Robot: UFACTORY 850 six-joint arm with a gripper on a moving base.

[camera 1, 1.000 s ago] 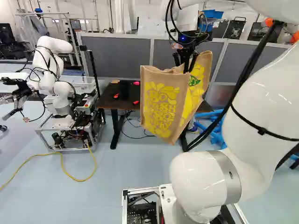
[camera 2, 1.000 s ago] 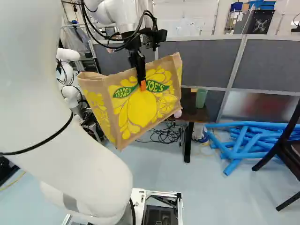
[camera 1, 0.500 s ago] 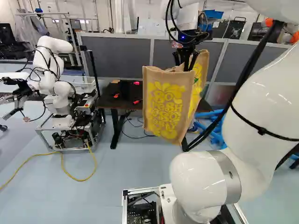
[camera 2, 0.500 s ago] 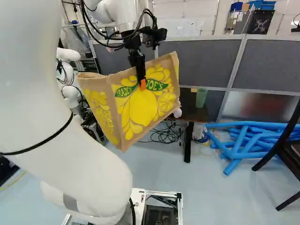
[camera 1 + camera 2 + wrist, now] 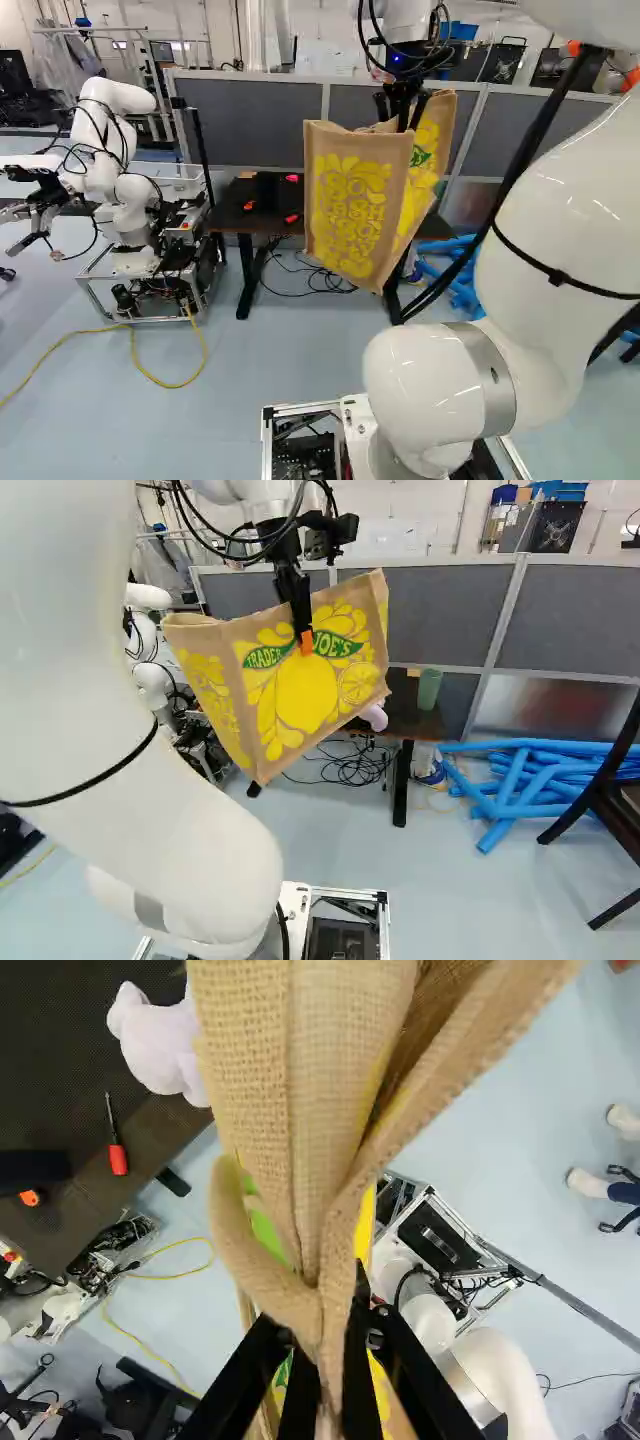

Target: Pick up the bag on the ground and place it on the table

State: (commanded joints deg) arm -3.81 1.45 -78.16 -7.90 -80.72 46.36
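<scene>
The gripper (image 5: 305, 640) is shut on the upper edge of the bag (image 5: 300, 695), a tan burlap one with yellow print, which hangs tilted in the air. In the left base view the gripper (image 5: 404, 108) pinches the bag (image 5: 350, 205) near its top, in front of the table (image 5: 232, 212). The wrist view has the gripper (image 5: 325, 1355) with folded burlap squeezed between its two fingers; the bag (image 5: 310, 1090) bulges ahead of them. Beside the bag there, the dark table (image 5: 90, 1200) holds a pale plush toy (image 5: 160, 1040) and a red-handled screwdriver (image 5: 117, 1155).
Another robot (image 5: 125, 190) stands at the left of the left base view, with a yellow cable (image 5: 135, 350) on the floor. In the right base view, a green cup (image 5: 429, 689) is on the table, blue tubes (image 5: 520, 780) lie beyond, and a dark chair (image 5: 610, 800) stands at the right.
The gripper has risen slightly with the bag in it, and the bag has swung a little. The base has not moved.
</scene>
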